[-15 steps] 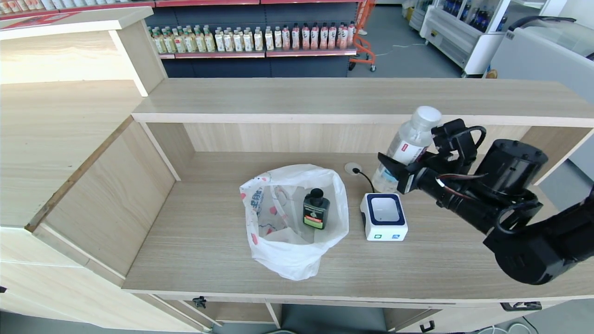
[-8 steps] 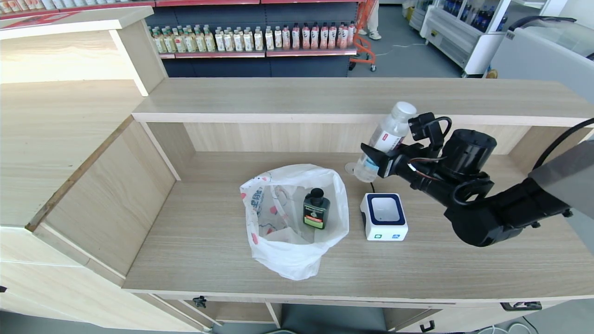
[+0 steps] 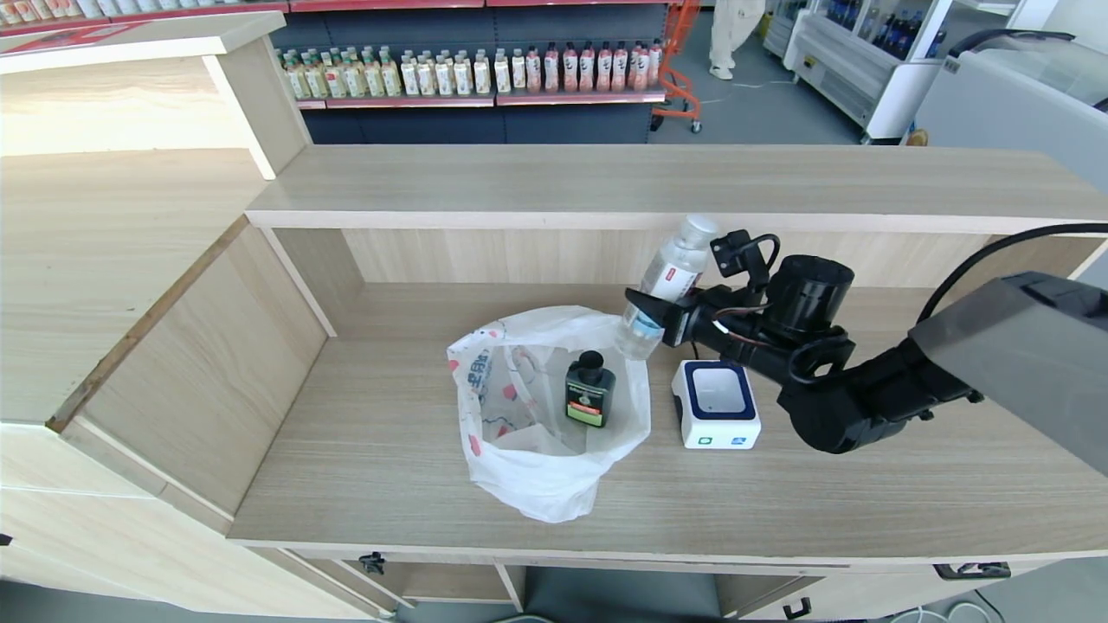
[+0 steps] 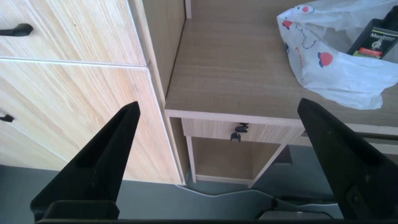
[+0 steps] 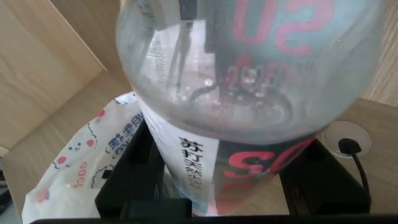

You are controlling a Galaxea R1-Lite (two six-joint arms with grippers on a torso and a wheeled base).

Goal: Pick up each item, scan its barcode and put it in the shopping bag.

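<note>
My right gripper [image 3: 660,317] is shut on a clear water bottle [image 3: 665,284] with a white cap and a red-and-white label. It holds the bottle tilted in the air, just past the right rim of the white shopping bag [image 3: 547,407] and behind the barcode scanner [image 3: 715,403]. The bottle [image 5: 249,93] looms close in the right wrist view, above the bag [image 5: 93,162]. A black bottle [image 3: 589,389] with a green label stands inside the bag. My left gripper [image 4: 217,168] hangs open beside the counter's front left corner, with the bag [image 4: 336,56] farther off.
The scanner's cable runs to a grommet hole [image 5: 346,140] in the wooden counter [image 3: 779,493]. A raised ledge [image 3: 675,186] and a side wall [image 3: 216,346] bound the counter at the back and left. Drawers [image 4: 68,93] are below.
My right arm has carried the water bottle leftward, from behind and right of the scanner to the bag's right rim. The bag, black bottle and scanner have stayed put.
</note>
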